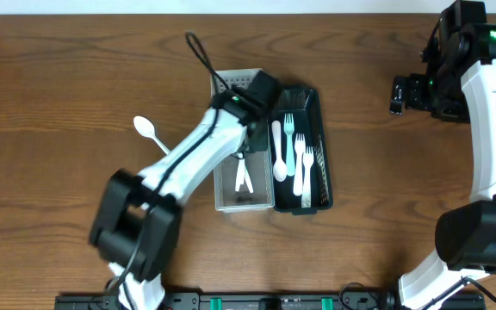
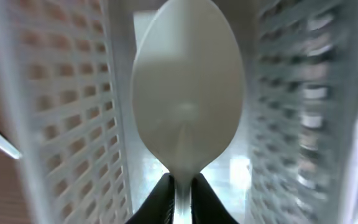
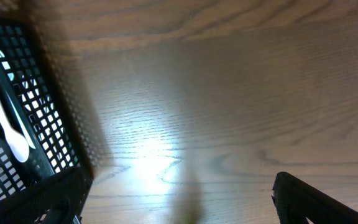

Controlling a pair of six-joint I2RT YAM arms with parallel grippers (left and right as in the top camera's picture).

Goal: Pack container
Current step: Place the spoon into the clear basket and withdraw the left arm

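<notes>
My left gripper (image 2: 180,182) is shut on the handle of a white plastic spoon (image 2: 185,87) and holds it inside the grey perforated container (image 2: 73,112). In the overhead view the left gripper (image 1: 250,129) is over that container (image 1: 226,194), which holds white cutlery (image 1: 243,176). A black perforated container (image 1: 320,164) beside it holds white forks and a spoon (image 1: 289,151). Another white spoon (image 1: 148,131) lies on the table to the left. My right gripper (image 1: 399,93) is open and empty, far right; its fingers frame bare wood in the right wrist view (image 3: 176,190).
A black cable (image 1: 203,58) runs from the left arm over the table's back. The wooden table (image 1: 76,86) surrounds both containers. The black container's corner (image 3: 23,124), with a white utensil in it, shows at the left of the right wrist view.
</notes>
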